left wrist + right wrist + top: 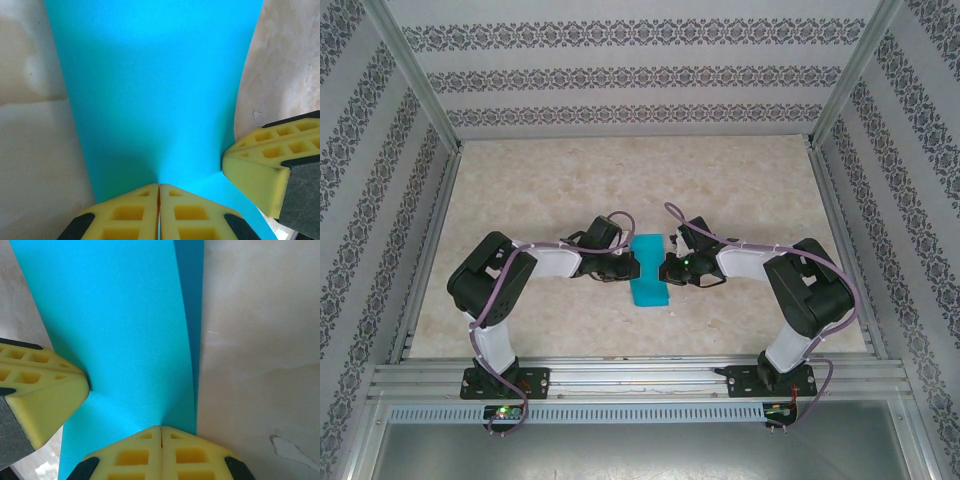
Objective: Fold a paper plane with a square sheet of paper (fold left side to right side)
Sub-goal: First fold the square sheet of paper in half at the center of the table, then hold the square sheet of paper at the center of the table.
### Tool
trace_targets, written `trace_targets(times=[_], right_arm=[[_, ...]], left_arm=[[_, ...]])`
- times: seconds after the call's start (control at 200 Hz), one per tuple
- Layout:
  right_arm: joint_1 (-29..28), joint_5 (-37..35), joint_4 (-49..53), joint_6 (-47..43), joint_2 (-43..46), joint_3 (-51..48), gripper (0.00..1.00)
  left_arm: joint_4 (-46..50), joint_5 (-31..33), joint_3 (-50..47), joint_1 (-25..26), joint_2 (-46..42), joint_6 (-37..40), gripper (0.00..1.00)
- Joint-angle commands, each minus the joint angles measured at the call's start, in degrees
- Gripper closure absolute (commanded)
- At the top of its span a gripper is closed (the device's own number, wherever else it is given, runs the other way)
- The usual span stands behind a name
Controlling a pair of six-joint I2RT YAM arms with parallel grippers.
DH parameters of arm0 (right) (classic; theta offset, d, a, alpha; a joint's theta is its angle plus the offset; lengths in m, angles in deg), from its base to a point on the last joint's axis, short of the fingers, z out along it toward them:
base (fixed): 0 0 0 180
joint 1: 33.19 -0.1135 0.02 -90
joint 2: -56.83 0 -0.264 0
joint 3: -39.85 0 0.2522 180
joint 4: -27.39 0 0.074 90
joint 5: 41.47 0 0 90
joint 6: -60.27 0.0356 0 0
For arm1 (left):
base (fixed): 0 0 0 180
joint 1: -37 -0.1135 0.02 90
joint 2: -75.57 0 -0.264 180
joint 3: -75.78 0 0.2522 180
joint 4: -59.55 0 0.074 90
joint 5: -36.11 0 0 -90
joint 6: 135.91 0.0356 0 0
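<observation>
The square sheet of paper point(650, 271) is teal-blue and lies as a narrow upright strip on the table between the two arms. In the right wrist view the sheet point(120, 330) shows a darker under layer along its right edge. My left gripper point(626, 268) is at the strip's left side. Its yellow jaws are nearly shut, with the sheet point(155, 90) puckering into the seam of the left gripper point(159, 186) and a sliver of teal between them. My right gripper point(666, 268) is at the strip's right side. The right gripper point(161, 428) is shut on the sheet's edge, which creases toward the tips.
The marbled beige tabletop point(620, 180) stretches behind the arms. Patterned walls and aluminium rails point(630, 372) fence it in. The other arm's finger point(265, 165) juts in close beside the left jaws, and the left arm's finger point(40, 400) sits near the right jaws.
</observation>
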Motion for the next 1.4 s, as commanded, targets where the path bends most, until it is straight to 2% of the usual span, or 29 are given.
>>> trace_targets(times=[0.0, 0.28, 0.57, 0.904, 1.394], right_arm=[[-0.34, -7.16, 8.63, -1.24, -2.74, -1.95, 1.0], [-0.24, -6.3, 8.3, -1.16, -2.74, -1.7, 1.0], [-0.24, -5.32, 7.93, -1.08, -2.92, -1.16, 1.0], [-0.47, -5.32, 7.93, -1.06, -3.71, -1.08, 1.0], [-0.61, -4.63, 7.93, -1.24, -3.71, -0.75, 1.0]], left_arm=[[1.36, 2.26, -2.9, -2.2, -0.81, 0.12, 0.9], [-0.04, 0.17, -7.09, -6.15, -5.4, 0.08, 0.92], [4.27, -0.77, -3.8, -4.77, -12.59, 0.76, 0.93], [2.08, -4.13, 2.48, 0.75, -3.7, -1.2, 0.93], [4.44, -2.42, 2.38, 1.18, 2.05, -1.64, 0.93]])
